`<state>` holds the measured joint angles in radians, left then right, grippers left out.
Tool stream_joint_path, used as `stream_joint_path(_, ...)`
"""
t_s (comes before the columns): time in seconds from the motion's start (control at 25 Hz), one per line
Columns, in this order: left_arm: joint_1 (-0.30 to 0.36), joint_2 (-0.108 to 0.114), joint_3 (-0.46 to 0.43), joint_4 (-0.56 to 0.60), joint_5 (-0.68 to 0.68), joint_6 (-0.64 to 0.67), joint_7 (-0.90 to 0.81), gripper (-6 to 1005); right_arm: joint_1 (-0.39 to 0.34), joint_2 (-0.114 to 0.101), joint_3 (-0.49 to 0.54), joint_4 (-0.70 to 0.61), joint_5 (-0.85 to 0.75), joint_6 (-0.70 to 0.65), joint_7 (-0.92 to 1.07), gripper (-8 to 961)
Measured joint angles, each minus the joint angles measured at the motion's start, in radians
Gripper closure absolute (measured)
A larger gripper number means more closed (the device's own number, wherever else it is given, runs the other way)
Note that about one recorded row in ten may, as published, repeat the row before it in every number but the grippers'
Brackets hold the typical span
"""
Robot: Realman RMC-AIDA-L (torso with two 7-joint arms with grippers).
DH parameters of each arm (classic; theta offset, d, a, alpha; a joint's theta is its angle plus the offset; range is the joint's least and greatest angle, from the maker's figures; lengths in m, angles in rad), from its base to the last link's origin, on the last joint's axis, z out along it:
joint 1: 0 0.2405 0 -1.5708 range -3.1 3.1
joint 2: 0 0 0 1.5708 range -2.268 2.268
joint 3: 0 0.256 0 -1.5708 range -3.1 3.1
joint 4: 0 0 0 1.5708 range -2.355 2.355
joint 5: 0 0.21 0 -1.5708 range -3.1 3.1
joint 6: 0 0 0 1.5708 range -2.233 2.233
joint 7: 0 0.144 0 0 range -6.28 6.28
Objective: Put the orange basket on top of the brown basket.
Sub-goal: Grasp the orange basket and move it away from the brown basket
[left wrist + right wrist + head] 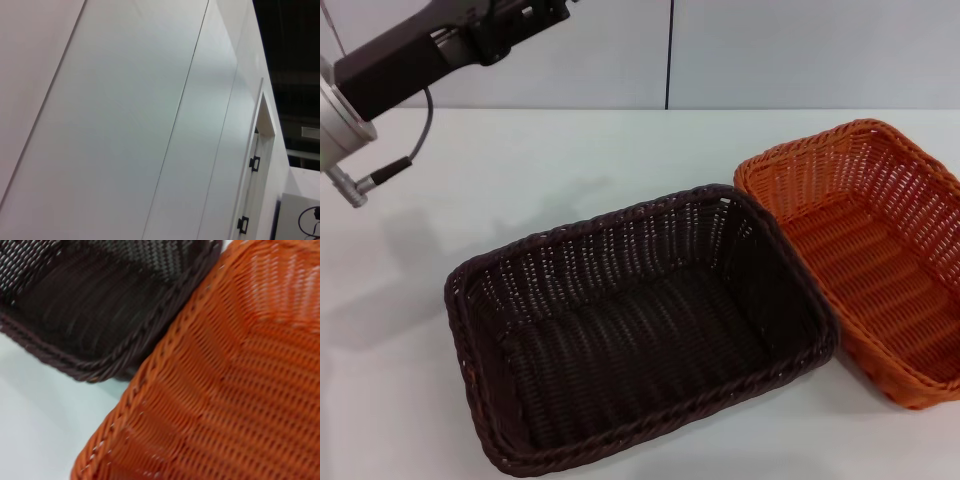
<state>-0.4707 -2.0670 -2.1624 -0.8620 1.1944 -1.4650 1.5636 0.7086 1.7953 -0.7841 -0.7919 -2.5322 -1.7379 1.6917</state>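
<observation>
**mod_a:** Right claw isn't visible in any view, so we can't tell if it's released or clenched. Going by its wrist cam, we're hovering close over the orange basket [235, 390], near the rim that touches the brown basket [100, 305].

**mod_b:** Agreed. Left gripper is parked up high, away from both baskets, fingers out of view too. For the grab, we probably want one braided rim pinched squarely, then lift the orange basket [880, 250] clear before swinging over the brown basket [640, 330], or the rims could snag.
</observation>
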Motion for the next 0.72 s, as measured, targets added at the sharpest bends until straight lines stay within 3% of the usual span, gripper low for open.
stream_joint_path(0.32,-0.002,0.000,0.010,0.011,-0.001,0.000,-0.001,140,-0.015,0.035,-0.034,0.006,-0.004,-0.042,-0.043,344)
stream_joint_path(0.72,-0.019,-0.001,0.033,0.034,-0.013,0.065,-0.016,140,-0.017,0.098,-0.038,-0.002,-0.027,-0.165,-0.100,344)
